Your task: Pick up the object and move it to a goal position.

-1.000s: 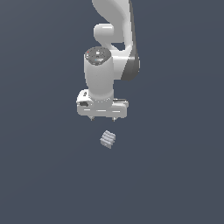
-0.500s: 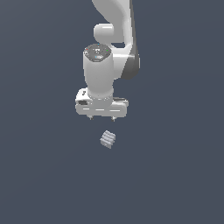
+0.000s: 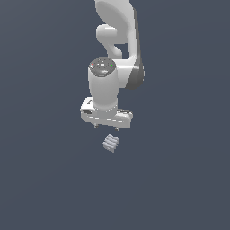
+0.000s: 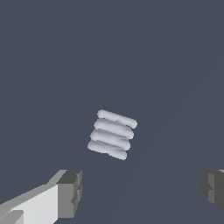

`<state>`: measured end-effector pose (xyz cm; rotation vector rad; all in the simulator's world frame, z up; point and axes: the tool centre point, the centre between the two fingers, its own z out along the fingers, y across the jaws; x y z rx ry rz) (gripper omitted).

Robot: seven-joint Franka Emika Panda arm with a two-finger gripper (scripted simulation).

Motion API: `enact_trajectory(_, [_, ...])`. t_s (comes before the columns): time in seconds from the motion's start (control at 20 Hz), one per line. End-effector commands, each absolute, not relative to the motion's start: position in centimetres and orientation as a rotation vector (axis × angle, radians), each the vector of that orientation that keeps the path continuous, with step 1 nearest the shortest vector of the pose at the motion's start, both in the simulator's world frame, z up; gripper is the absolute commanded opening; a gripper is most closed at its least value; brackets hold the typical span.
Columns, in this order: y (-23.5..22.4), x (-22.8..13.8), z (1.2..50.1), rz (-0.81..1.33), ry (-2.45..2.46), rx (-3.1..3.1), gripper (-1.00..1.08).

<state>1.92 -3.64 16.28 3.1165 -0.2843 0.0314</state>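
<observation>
Your claw (image 3: 107, 127) hangs above the floor with its jaws spread wide and nothing between them; in the wrist view the two dark finger pads (image 4: 70, 194) stand far apart, one at each side of the frame. The ridged grey block (image 3: 111, 143) lies on the bare floor just below the claw and slightly forward of the line between the fingertips, apart from both and touching nothing. From the wrist camera the block (image 4: 112, 134) shows as a small stack of rounded ridges, set at a slant to the line joining the pads and much narrower than the gap between them. You are on the approach, so do it cleanly: bring the claw forward until the block sits midway between the pads, turn the wrist so the pads meet two opposite flat sides instead of the ridge ends, and only then descend. Go low enough that the pads catch the body of the block, since a grip on the top ridge alone would likely slip. How high the fingertips are above the floor is hard to judge from the exterior view, so lower slowly. No container of any kind shows in either view, and no goal marker is visible either.
</observation>
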Motion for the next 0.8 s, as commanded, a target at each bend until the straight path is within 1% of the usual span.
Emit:
enact_trajectory(0.0, [-3.4,2.3,15.1,0.026,-0.363,3.112,1.0])
enact_trajectory(0.4, [-2.5,3.3,11.1,0.009,-0.623,3.077,1.0])
enact_trajectory(0.75, [-2.2,3.6,9.3,0.001,-0.738,3.054,1.0])
